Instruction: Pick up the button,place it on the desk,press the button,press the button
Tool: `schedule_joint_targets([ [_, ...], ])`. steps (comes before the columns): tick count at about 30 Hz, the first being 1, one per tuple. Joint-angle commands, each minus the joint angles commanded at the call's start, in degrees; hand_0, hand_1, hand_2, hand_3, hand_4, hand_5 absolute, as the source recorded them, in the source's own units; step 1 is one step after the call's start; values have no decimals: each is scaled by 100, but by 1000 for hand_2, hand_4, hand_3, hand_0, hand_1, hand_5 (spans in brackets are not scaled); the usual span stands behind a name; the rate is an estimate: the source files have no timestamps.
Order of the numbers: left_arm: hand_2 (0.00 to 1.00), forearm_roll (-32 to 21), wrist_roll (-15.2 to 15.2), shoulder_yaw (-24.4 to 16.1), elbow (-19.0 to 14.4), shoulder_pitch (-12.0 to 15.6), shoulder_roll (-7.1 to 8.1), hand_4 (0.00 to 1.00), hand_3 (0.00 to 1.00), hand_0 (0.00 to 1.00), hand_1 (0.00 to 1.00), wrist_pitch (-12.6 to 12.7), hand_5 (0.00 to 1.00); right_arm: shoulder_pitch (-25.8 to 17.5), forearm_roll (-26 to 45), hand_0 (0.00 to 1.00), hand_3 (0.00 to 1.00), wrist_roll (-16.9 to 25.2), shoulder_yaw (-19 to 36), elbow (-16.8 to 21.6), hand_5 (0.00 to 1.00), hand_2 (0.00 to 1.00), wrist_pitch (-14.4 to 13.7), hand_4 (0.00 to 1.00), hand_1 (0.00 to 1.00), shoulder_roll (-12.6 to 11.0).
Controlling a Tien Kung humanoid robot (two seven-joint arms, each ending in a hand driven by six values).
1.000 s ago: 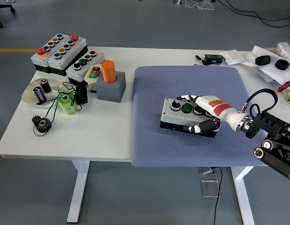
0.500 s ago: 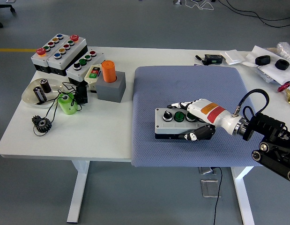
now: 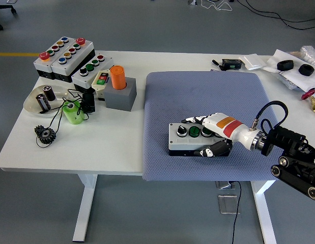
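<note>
I am looking at the button box (image 3: pixel 183 140), a gray box with a black base and round knobs on top. It is sitting on the blue mat (image 3: pixel 198 91) near the front edge of the table (image 3: pixel 70 147), toward the right side. I am holding it with the right hand (image 3: pixel 216 134). Its white fingers (image 3: pixel 198 120) are curling over the top of the box and the dark thumb is pressing on the front side, so the hand is closed around the right end of the box. I am not seeing the left hand at all. I am guessing the box is hard and stiff, a bit heavy, with smooth sides that could slip, so holding it by top and side at one end looks right. The soft mat should be keeping it from sliding when I push a knob. More button boxes (image 3: pixel 65 56) are sitting at the far left corner, with an orange cylinder (image 3: pixel 118 77) on a gray block, a green roll (image 3: pixel 73 112), a dish (image 3: pixel 32 104) and a little gear (image 3: pixel 45 134) near them. They are all well apart from my box. Nothing is standing in my way.
</note>
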Motion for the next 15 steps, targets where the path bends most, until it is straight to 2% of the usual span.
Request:
schedule_joint_targets([
  [5, 722, 4, -2, -5, -1, -4, 0, 374, 529, 667, 722, 3, 998, 17, -308, 406, 657, -86, -25, 18, 2, 468, 157, 562, 362, 25],
  [6, 722, -5, -4, -3, -1, -5, -2, 372, 529, 666, 722, 4, 998, 11, -358, 778, 842, -102, -22, 19, 49, 690, 167, 689, 634, 25],
  [11, 722, -18, -8, -4, -1, -5, -2, 372, 529, 666, 722, 2, 998, -8, -401, 778, 842, -151, -7, 27, 49, 690, 210, 689, 634, 27],
  [12, 723, -15, -7, -8, 0, -6, -2, 372, 529, 666, 723, 4, 998, -14, -394, 916, 984, -160, 2, 29, 70, 892, 217, 813, 793, 26],
  [15, 723, -22, -6, -4, -2, -9, 0, 372, 529, 666, 723, 2, 998, -20, -343, 916, 984, -171, 18, 45, 70, 892, 240, 813, 793, 4],
])
